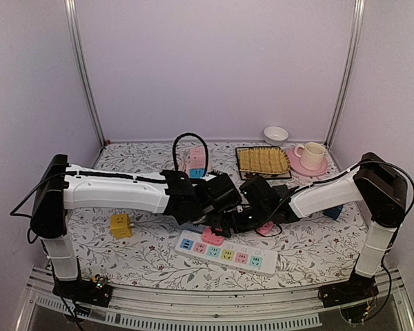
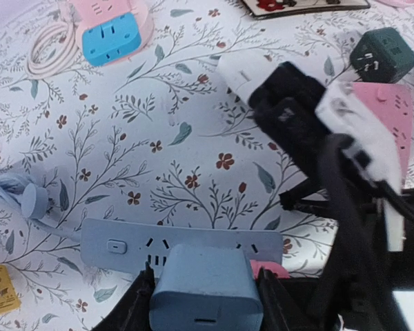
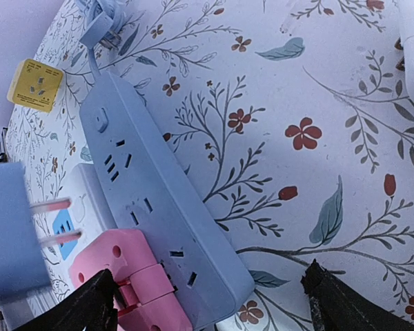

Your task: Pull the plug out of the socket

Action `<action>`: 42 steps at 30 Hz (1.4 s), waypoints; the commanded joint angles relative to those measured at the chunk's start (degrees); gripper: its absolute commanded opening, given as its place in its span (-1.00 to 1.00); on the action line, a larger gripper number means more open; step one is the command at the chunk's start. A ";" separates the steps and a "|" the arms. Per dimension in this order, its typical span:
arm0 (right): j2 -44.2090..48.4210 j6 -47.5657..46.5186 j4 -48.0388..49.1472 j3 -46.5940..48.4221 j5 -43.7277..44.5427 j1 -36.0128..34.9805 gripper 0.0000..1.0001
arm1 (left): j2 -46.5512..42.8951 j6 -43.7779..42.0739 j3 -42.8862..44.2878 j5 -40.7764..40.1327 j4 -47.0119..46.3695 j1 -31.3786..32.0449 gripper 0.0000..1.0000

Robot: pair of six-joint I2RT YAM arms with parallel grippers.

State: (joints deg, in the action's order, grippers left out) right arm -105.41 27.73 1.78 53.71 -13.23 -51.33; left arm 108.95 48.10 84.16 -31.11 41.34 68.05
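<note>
A light blue power strip (image 2: 124, 245) lies flat on the flowered table. My left gripper (image 2: 205, 279) is shut on a light blue plug block (image 2: 207, 293), held just above the strip. In the right wrist view the plug (image 3: 10, 234) shows its two bare prongs, clear of the strip (image 3: 159, 200). My right gripper (image 3: 210, 300) is open, its fingers standing either side of the strip's near end. A pink adapter (image 3: 121, 272) sits against the strip beside the left finger. In the top view both grippers (image 1: 217, 207) (image 1: 247, 219) meet at the table's middle and hide most of the strip.
A white strip with coloured sockets (image 1: 228, 255) lies at the front. A yellow cube adapter (image 1: 121, 225) is on the left. A pink-and-blue adapter with a pale pink cable (image 1: 196, 162), a woven mat (image 1: 262, 162), a cup on a pink saucer (image 1: 310, 155) and a white bowl (image 1: 276, 134) stand at the back.
</note>
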 commanded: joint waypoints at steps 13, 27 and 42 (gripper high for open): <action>-2.91 -1.25 -14.11 -3.16 4.87 0.14 0.91 | -8.99 8.84 -9.05 1.19 0.11 -4.59 -0.27; 5.80 -3.53 -17.76 3.05 7.09 0.16 0.91 | -21.98 21.87 -29.72 12.60 -2.17 -11.54 -0.26; 11.13 -3.00 -19.77 3.13 8.53 0.15 0.92 | -21.45 23.35 -34.57 15.03 -3.87 -12.14 0.05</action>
State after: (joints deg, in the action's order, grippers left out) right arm -97.41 24.67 -16.78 56.69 -6.13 -51.31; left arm 86.65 71.13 49.76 -16.38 38.09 56.64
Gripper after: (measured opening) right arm 0.958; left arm 0.483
